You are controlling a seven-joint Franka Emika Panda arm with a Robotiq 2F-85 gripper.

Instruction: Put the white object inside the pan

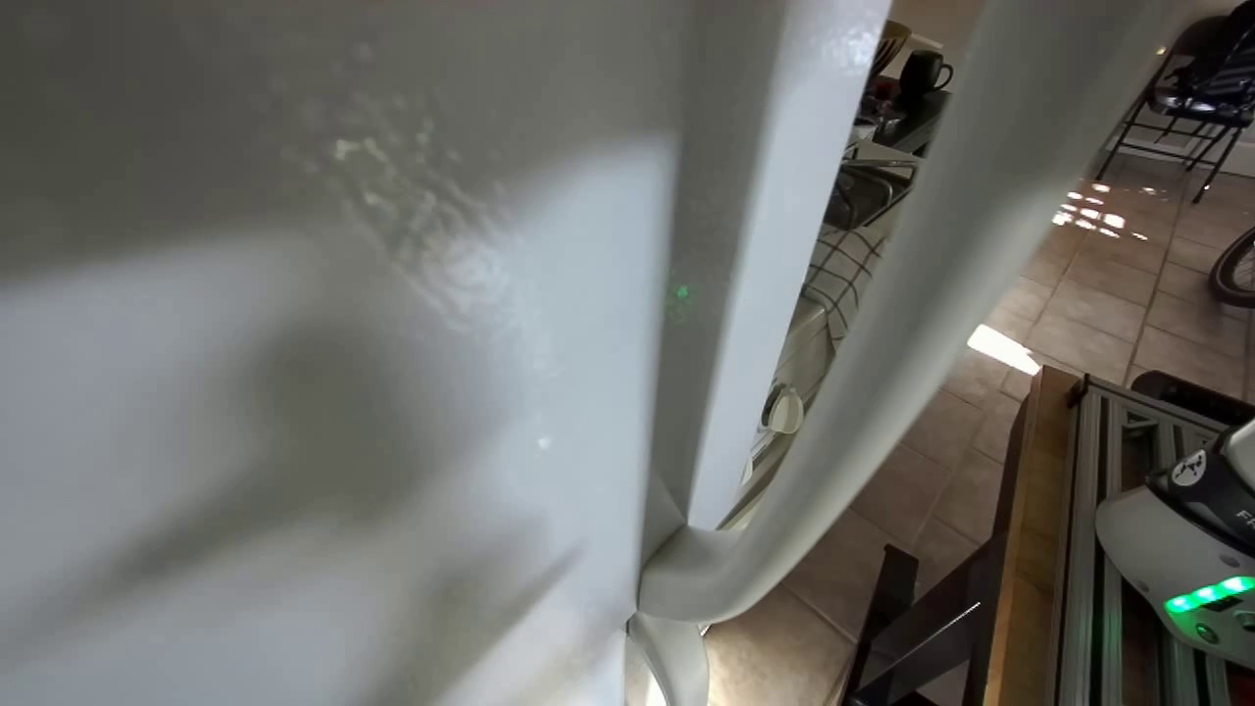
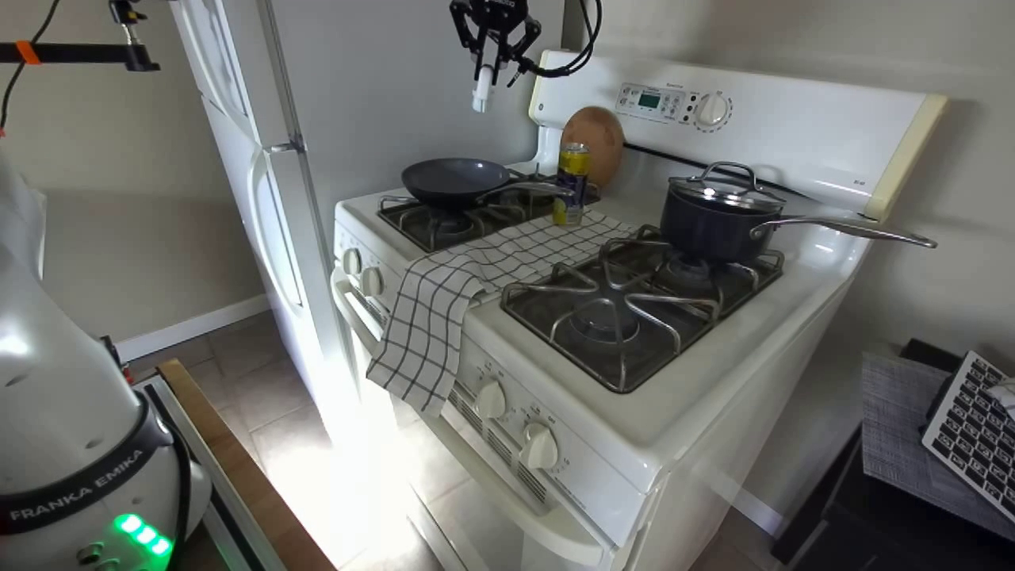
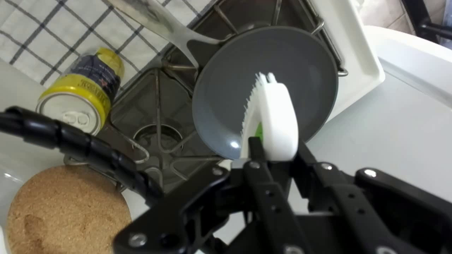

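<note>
The claw (image 2: 488, 71) clasps a white brush (image 2: 481, 95) above the pan (image 2: 446, 181); in an exterior view, a can (image 2: 572, 168) and a lidded pot (image 2: 706, 228) stand farther right.

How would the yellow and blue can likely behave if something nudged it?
The can would probably tip if pushed near its top, standing upright and taller than wide. Once over, it would likely roll, given its round side. The checked towel beneath it might bunch, being draped cloth.
</note>
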